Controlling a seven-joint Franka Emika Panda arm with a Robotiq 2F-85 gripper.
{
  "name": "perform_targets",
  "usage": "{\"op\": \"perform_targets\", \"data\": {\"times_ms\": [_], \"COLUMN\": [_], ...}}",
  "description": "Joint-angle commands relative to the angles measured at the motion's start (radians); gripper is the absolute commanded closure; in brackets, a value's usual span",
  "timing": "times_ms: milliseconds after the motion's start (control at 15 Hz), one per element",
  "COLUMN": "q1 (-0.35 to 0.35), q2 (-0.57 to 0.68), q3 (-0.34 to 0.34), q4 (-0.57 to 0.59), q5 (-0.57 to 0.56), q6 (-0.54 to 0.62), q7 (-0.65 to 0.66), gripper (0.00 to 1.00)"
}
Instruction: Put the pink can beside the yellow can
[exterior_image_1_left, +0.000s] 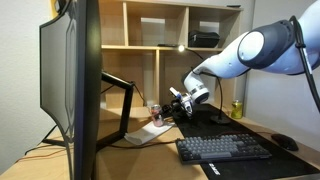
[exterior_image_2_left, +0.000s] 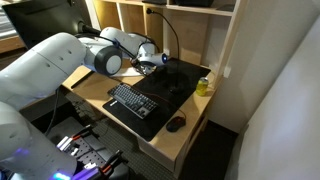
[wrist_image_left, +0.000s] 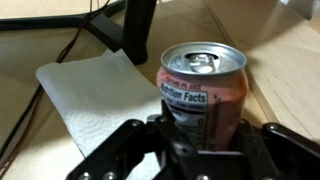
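The pink can (wrist_image_left: 205, 80) stands upright on the wooden desk at the edge of a white paper towel (wrist_image_left: 90, 95), in front of the monitor stand. It also shows in an exterior view (exterior_image_1_left: 156, 116). My gripper (wrist_image_left: 200, 128) is closed on the can, with one finger on each side of the can's lower body. The gripper shows in both exterior views (exterior_image_1_left: 168, 107) (exterior_image_2_left: 161, 62). The yellow can (exterior_image_1_left: 237, 109) stands apart at the far side of the black desk mat, near the shelf wall (exterior_image_2_left: 203, 86).
A large monitor (exterior_image_1_left: 70, 75) on a black stand (wrist_image_left: 135, 30) is close beside the pink can. A black keyboard (exterior_image_1_left: 222, 148) lies on the desk mat, and a mouse lies on the bare wood beside the mat. Wooden shelves (exterior_image_1_left: 170, 25) rise behind the desk.
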Motion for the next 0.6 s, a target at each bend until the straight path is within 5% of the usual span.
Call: {"op": "perform_targets", "data": {"times_ms": [0, 533], "q1": [-0.054, -0.069], "q2": [-0.019, -0.016], "q3": [0.004, -0.017], "q4": [-0.021, -0.016], "q5": [-0.03, -0.005], "q6": [-0.161, -0.143], "q7": [-0.001, -0.016], "gripper": [0.82, 0.82]}}
